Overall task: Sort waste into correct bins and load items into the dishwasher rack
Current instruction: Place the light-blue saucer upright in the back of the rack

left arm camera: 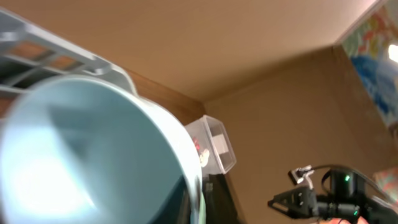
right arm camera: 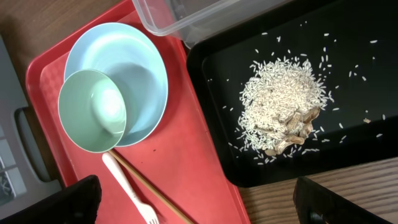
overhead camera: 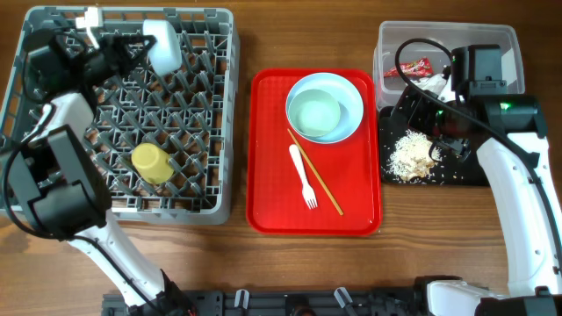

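Filling your left wrist view, a blurred pale round dish [left arm camera: 87, 155] sits right at the lens, with the rim of the grey-blue dishwasher rack [left arm camera: 56, 53] behind it. A colourful patch [left arm camera: 376, 62] shows in the far corner of the room, too blurred to make out.

From overhead, the brown wooden table [overhead camera: 263, 35] carries everything, so take the red serving tray [overhead camera: 360, 211] at its middle as your landmark. The rack stands left of that tray, with a yellow cup [overhead camera: 151, 163] lying inside it.

Your left end effector [overhead camera: 132, 51] is over the rack's back edge, left of the tray, and touches the pale dish. Its fingers are almost shut.

Your right end effector [right arm camera: 196, 193] has its fingers spread wide and holds nothing. It hangs over the tray's right edge, where the black tray [right arm camera: 348, 81] begins.

Rice scraps [right arm camera: 283, 106] are heaped on the black tray, ahead of the right finger. A clear tub [overhead camera: 492, 35] behind it holds a red wrapper [overhead camera: 415, 67].

On the red tray, ahead of the left finger, a mint bowl [right arm camera: 93, 109] rests in a pale blue plate [right arm camera: 134, 68]. A white fork [overhead camera: 303, 180] and chopsticks [overhead camera: 320, 182] lie in front of them.
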Controlling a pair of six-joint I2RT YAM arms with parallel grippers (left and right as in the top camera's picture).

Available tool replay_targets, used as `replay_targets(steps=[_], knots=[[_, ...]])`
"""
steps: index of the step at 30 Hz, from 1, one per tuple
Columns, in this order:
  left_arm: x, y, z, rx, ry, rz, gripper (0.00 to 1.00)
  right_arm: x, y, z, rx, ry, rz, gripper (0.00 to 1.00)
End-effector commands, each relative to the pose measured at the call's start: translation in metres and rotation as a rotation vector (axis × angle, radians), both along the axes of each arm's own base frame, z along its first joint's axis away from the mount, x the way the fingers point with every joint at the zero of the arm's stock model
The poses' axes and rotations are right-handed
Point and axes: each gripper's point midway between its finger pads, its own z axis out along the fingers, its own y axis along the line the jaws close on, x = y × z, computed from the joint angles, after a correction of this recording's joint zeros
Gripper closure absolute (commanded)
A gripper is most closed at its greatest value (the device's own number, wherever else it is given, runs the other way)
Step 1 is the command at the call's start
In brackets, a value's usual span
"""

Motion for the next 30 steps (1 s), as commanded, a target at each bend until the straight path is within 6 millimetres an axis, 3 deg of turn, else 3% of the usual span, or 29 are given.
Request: replay_targets(steps=[1,5,9,13,16,17,18,27,30], knots=[[-0.004,0.024,-0.006,-0.023,0.032,0.032,0.87,0.002,-0.003,0.008,-0.007,-0.023,-0.017,0.0],[-0.005,0.029,-0.006,-0.024,0.032,0.038,0.93,0.002,-0.003,0.008,-0.007,-0.023,-0.017,0.0],[-0.004,0.03,-0.006,-0.022,0.033,0.046,0.87,0.001,-0.003,0.007,-0.007,-0.016,-0.016,0.0],[-0.001,0.039,-0.007,-0.015,0.036,0.081,0.73,0.0,-0.003,0.007,-0.007,-0.013,-0.017,0.0],[-0.001,0.049,-0.008,-0.012,0.038,0.11,0.35,0.0,-0.003,0.007,-0.007,-0.013,-0.016,0.0],[-0.001,0.052,-0.008,-0.011,0.038,0.119,0.13,0.0,-0.003,0.006,-0.007,-0.013,-0.016,0.0],[-0.001,0.057,-0.008,-0.01,0.039,0.133,0.0,0.0,-0.003,0.006,-0.007,-0.013,-0.016,0.0],[-0.012,0.109,-0.007,-0.062,0.104,0.245,0.0,0.0,-0.003,0.006,-0.008,-0.012,-0.016,0.0],[-0.016,0.107,0.006,-0.07,0.097,0.232,0.0,0.0,-0.003,0.007,-0.008,-0.013,-0.016,0.0]])
